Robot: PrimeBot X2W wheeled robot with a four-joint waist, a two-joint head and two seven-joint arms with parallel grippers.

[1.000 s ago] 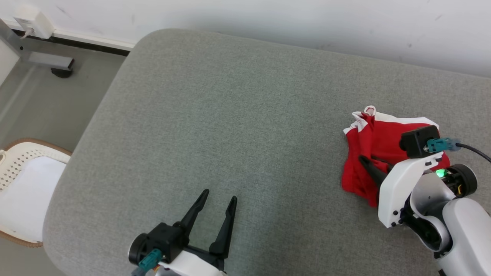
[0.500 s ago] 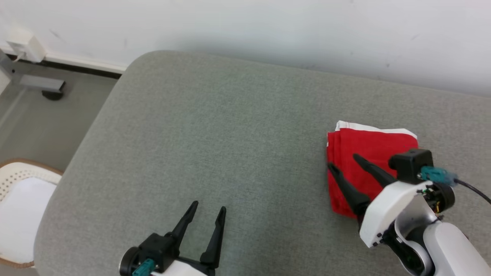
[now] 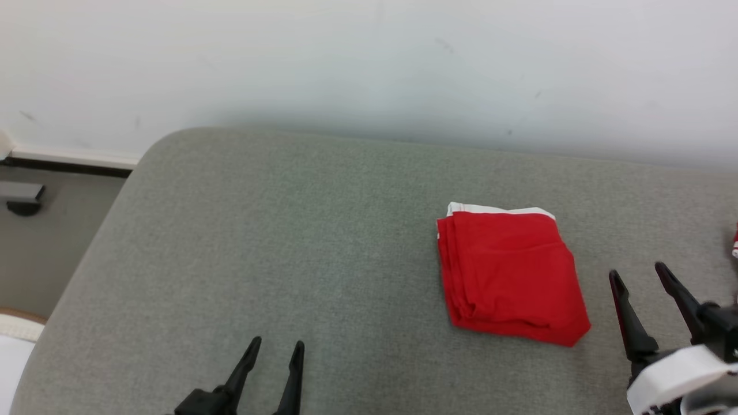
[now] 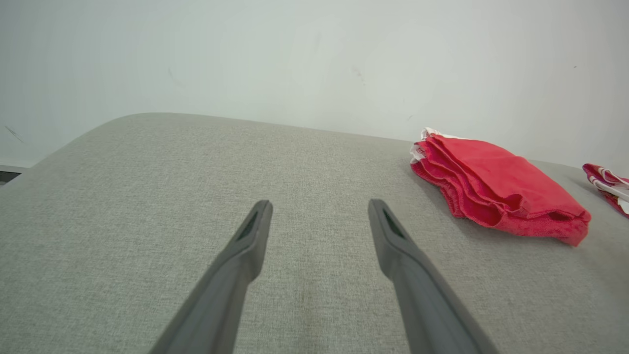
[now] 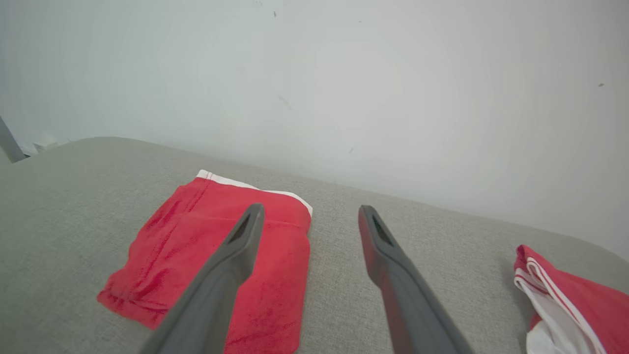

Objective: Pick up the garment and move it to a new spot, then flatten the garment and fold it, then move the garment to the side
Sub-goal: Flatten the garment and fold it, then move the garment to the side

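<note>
- Garment (image 3: 510, 276) lies folded in a red square with a white band at its far edge, flat on the grey fabric-covered desk (image 3: 259, 230), right of the middle, with nothing holding it
- Right pincer (image 3: 637, 271) stands wide and empty just beside the garment's right edge; if you swing it leftward while low, a finger could catch the near right corner and drag the fold open
- Left pincer (image 3: 277, 343) is also wide and empty, well apart from the cloth, so you have little to fear there unless you reach across
- Layers show stacked along the garment's left edge; should you regrasp to shift it further, pinching only the top layer would probably peel the fold apart, so take the whole stack
- Second red and white cloth (image 5: 565, 295) sits further right on the desk; pushing the garment more to that side could run the two together, or lead you to grab the wrong one
- Fabric top likely grips cloth, so sliding instead of lifting would wrinkle your fold
</note>
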